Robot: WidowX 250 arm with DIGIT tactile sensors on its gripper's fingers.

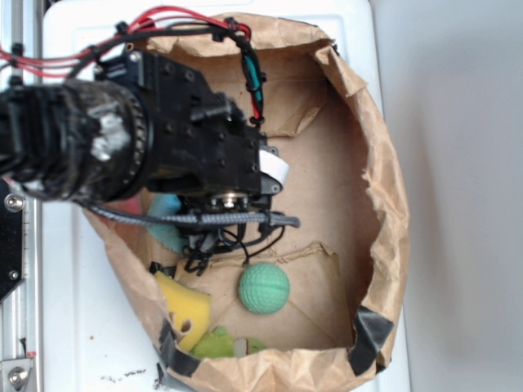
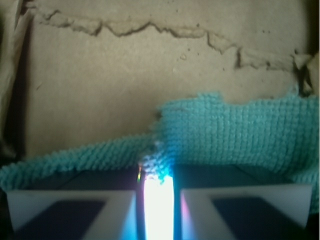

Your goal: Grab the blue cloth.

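The blue cloth (image 2: 235, 132) is a pale teal terry piece lying on the brown floor of the paper-lined bin. In the wrist view it stretches across the frame just ahead of the fingers. My gripper (image 2: 156, 172) is shut on it. The two fingers stand almost together, with a puckered fold of cloth pinched at their tips. In the exterior view only a bit of the blue cloth (image 1: 166, 220) shows at the left under the black arm. The gripper (image 1: 206, 245) hangs low over it, and most of the cloth is hidden.
A textured green ball (image 1: 264, 287) lies right of the gripper. A yellow sponge with holes (image 1: 183, 307) and a green toy (image 1: 222, 343) sit at the bin's front left. Crumpled brown paper walls (image 1: 384, 204) ring the bin.
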